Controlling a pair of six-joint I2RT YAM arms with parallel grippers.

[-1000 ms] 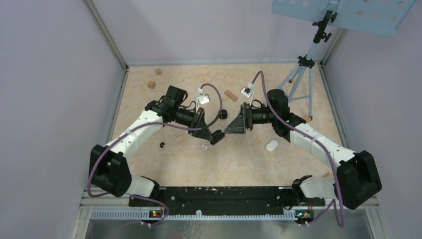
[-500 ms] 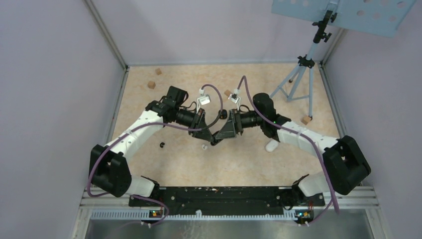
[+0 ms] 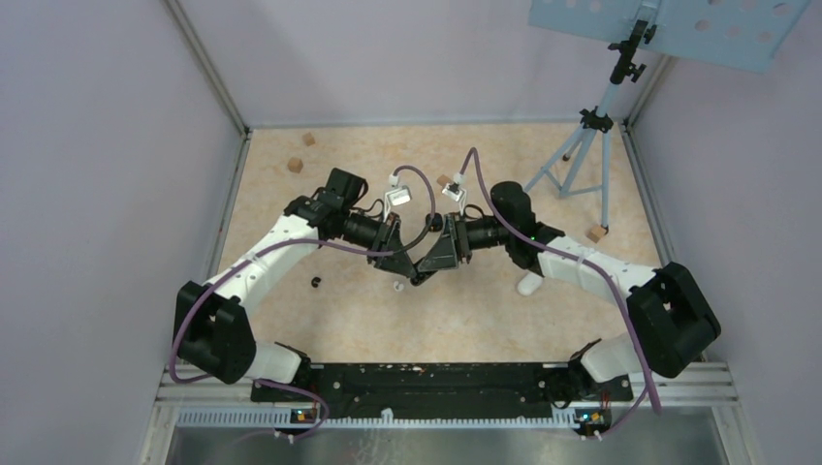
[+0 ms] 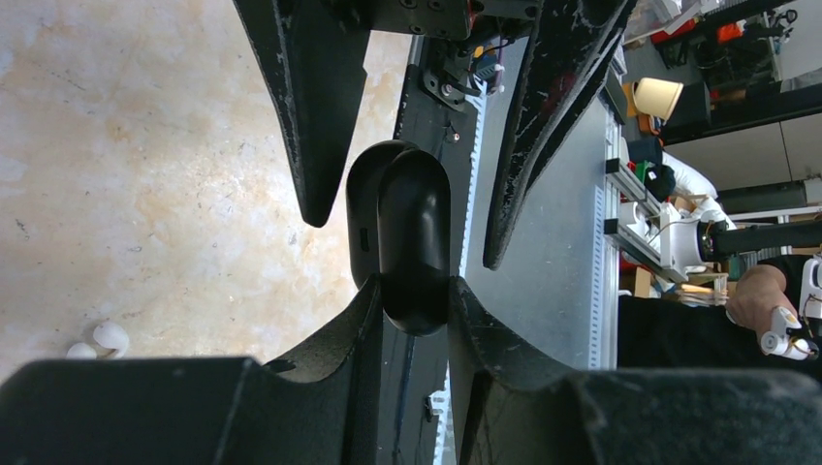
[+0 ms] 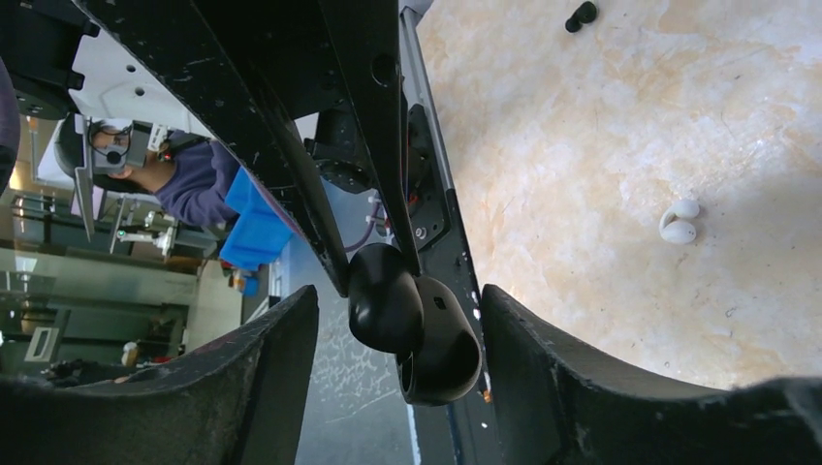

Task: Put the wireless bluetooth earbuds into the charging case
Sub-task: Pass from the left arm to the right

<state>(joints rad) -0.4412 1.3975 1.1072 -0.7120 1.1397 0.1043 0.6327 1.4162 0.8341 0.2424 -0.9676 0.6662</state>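
My left gripper (image 3: 411, 270) is shut on a black charging case (image 4: 412, 237), which it holds above the table; the case's two halves look hinged partly apart (image 5: 417, 325). My right gripper (image 3: 427, 265) is open, with its fingers (image 4: 310, 116) on either side of the case's free end and a gap on both sides. A white earbud pair (image 5: 679, 223) lies on the table just below the grippers (image 3: 398, 287) and also shows in the left wrist view (image 4: 97, 339). A black earbud (image 3: 316, 282) lies further left, and also shows in the right wrist view (image 5: 582, 15).
A white oval case (image 3: 529, 284) lies under the right forearm. Tan wooden blocks sit at the back left (image 3: 295, 165), back middle (image 3: 443, 180) and right (image 3: 596, 233). A blue tripod (image 3: 582, 155) stands at the back right. Walls enclose the table.
My right arm has swung left to meet the left gripper, and its open fingers now straddle the black case. The left arm has stayed put with the case.
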